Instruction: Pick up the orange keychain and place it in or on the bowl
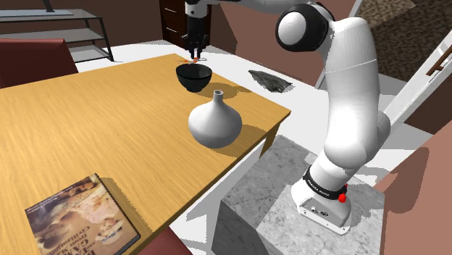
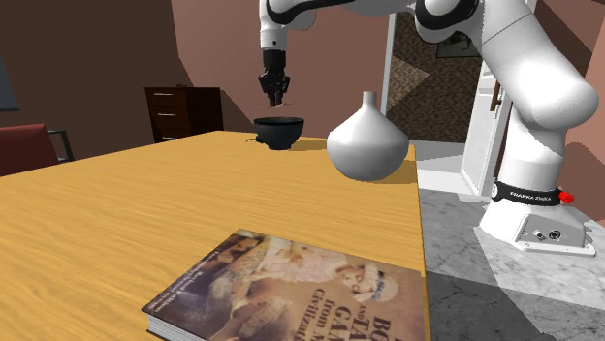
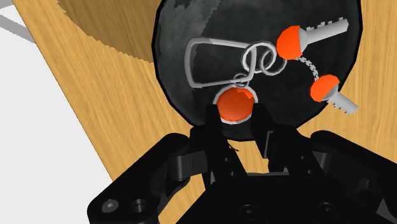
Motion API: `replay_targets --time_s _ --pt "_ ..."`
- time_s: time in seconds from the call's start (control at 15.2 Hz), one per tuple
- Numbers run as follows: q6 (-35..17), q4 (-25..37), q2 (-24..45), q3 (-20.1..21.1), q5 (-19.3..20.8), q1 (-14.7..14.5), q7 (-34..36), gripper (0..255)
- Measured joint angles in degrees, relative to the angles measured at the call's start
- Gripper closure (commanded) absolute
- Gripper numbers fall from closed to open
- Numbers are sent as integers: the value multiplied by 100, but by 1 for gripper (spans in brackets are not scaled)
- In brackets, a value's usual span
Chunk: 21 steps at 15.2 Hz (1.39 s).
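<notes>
My black gripper point(image 1: 195, 48) hangs just above the black bowl point(image 1: 194, 77) at the far end of the wooden table point(image 1: 101, 130). It is shut on the orange keychain point(image 1: 195, 59). In the wrist view the fingers point(image 3: 213, 124) clasp the keychain's orange disc point(image 3: 235, 105). From the disc hang a silver clip, rings and two orange-capped keys point(image 3: 294, 40), all over the bowl's dark inside point(image 3: 178, 25). In the second exterior view the gripper point(image 2: 276, 95) is a little above the bowl point(image 2: 279, 131).
A white round vase point(image 1: 215, 120) with a narrow neck stands on the table between the bowl and the stand. A book point(image 1: 80, 217) lies at the table's near corner. A dark wooden dresser point(image 2: 182, 111) stands beyond the table.
</notes>
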State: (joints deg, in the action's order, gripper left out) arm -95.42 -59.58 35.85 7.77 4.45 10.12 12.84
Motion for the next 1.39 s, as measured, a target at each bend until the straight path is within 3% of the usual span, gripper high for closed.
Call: replay_targets --time_s 0.53,0.92,0.99,1.39 --pt "-622 -670 -47 -1 2 27 25 255" --pt "-698 -737 -41 -2 3 31 24 255" --pt "-699 -738 -41 -2 3 31 24 0" --pt "-700 -739 -41 -2 3 31 25 0"
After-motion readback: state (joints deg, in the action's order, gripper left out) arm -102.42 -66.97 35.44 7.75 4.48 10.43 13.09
